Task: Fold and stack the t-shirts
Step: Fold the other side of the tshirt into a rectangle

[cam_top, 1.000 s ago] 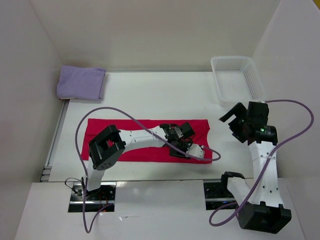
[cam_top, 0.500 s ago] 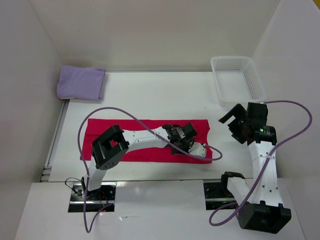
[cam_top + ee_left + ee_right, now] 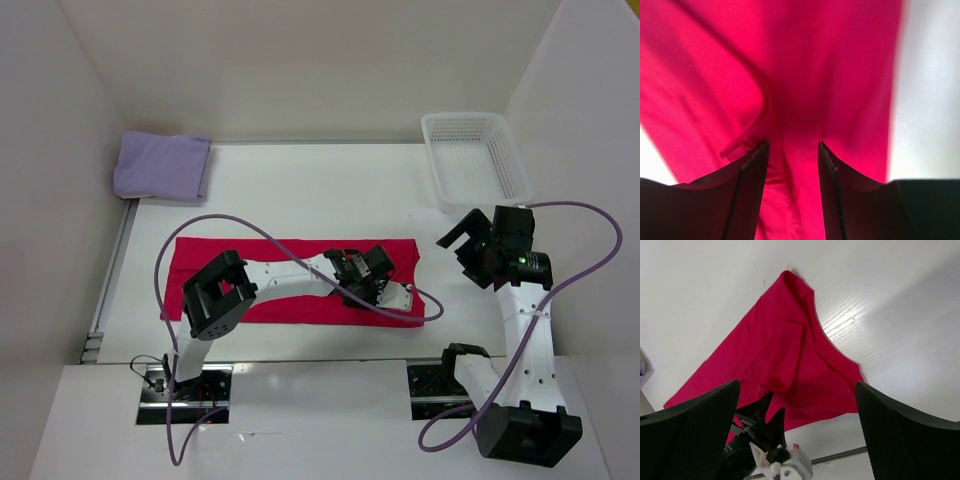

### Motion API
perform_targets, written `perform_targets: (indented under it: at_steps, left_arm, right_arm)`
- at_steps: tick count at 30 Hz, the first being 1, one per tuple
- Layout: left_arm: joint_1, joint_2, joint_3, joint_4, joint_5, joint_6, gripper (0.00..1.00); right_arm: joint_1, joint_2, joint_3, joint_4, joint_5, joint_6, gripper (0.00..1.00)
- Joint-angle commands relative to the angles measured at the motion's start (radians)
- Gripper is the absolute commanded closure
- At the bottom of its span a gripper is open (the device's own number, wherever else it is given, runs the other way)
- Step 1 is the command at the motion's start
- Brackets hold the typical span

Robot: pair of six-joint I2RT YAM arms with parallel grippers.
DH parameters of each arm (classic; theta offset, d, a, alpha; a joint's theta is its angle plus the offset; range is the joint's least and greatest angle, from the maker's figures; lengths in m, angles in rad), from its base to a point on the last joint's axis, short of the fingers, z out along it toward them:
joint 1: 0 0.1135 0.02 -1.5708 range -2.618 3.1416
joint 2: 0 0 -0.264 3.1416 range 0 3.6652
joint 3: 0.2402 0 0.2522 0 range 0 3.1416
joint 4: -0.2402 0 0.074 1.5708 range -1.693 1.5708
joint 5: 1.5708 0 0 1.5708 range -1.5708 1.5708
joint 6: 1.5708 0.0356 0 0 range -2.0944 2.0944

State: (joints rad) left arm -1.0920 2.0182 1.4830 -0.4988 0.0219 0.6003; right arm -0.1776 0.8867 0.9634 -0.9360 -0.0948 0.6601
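Red t-shirt [image 3: 290, 306] lay spread as a long flat band across the near middle of the worktop [image 3: 300, 190]. The left gripper [image 3: 792, 145] sat low over the band's right end, its jaws partly parted with red cloth under the gap and nothing visibly pinched. The right gripper [image 3: 797, 384] hung released and wide, holding nothing, just past that end. A folded lavender t-shirt [image 3: 162, 165] lay at the far left corner, and a white mesh basket [image 3: 512, 165] stood at the far right.
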Motion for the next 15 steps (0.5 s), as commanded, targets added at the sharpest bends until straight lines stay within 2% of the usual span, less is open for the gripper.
perform_targets:
  at_steps: [1,2,7,11,13,14,15]
  left_arm:
    - [0.01,-0.007,-0.001,0.087,-0.134,-0.029,0.49]
    - [0.011,-0.007,-0.001,0.088,-0.187,-0.04,0.49]
    - [0.053,0.002,0.017,0.124,-0.214,-0.097,0.46]
    - [0.141,0.054,0.066,0.115,-0.25,-0.172,0.45]
    - [0.184,0.065,0.109,0.054,-0.139,-0.195,0.45]
    - [0.205,0.056,0.12,0.036,-0.06,-0.185,0.41]
    - [0.245,0.042,0.12,0.002,0.146,-0.165,0.38]
  right_arm:
    - [-0.007,-0.006,-0.003,0.026,-0.01,-0.014,0.0]
    - [-0.007,-0.006,-0.003,0.026,-0.01,-0.014,0.0]
    - [-0.007,-0.006,-0.003,0.026,-0.01,-0.014,0.0]
    - [-0.007,-0.006,-0.003,0.026,-0.01,-0.014,0.0]
    - [-0.007,-0.006,-0.003,0.026,-0.01,-0.023,0.0]
    - [-0.007,-0.006,-0.003,0.026,-0.01,-0.024,0.0]
    - [-0.007,-0.006,-0.003,0.026,-0.01,-0.024,0.0]
